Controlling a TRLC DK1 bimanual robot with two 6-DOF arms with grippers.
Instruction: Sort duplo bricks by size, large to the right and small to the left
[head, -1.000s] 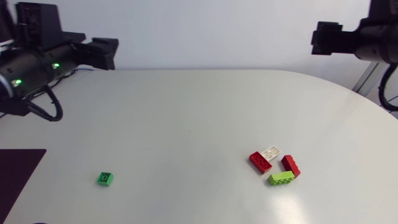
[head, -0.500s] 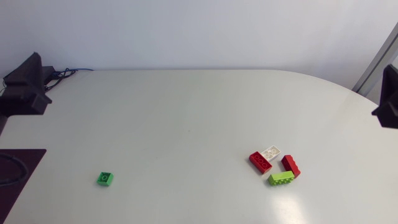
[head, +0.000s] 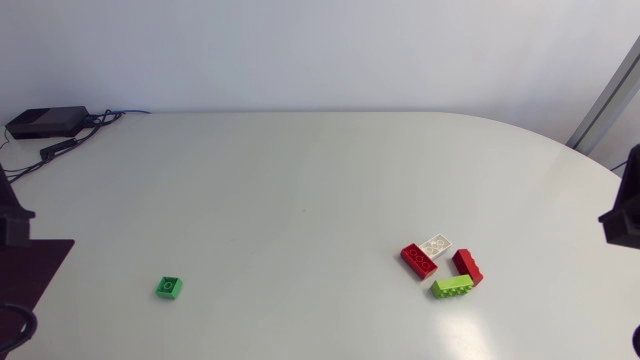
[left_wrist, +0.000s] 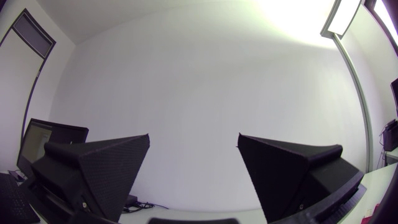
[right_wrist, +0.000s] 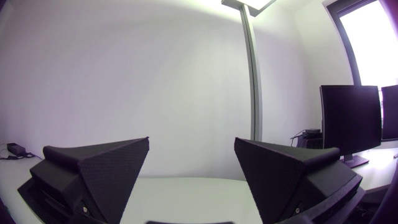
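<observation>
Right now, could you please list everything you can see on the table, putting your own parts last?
oval white table: one, white, under everything.
small square green plastic brick: one, green, alone on the table's left side.
oblong red plastic brick: one, red, in the cluster on the right side.
oblong white plastic brick: one, white, just behind the red one.
oblong dark red plastic brick: one, dark red, at the cluster's right end.
oblong lime green plastic brick: one, lime, at the cluster's near side.
flat dark mat: one, dark maroon, at the table's left edge.
left tool: one, black, open, empty.
right tool: one, black, open, empty.
</observation>
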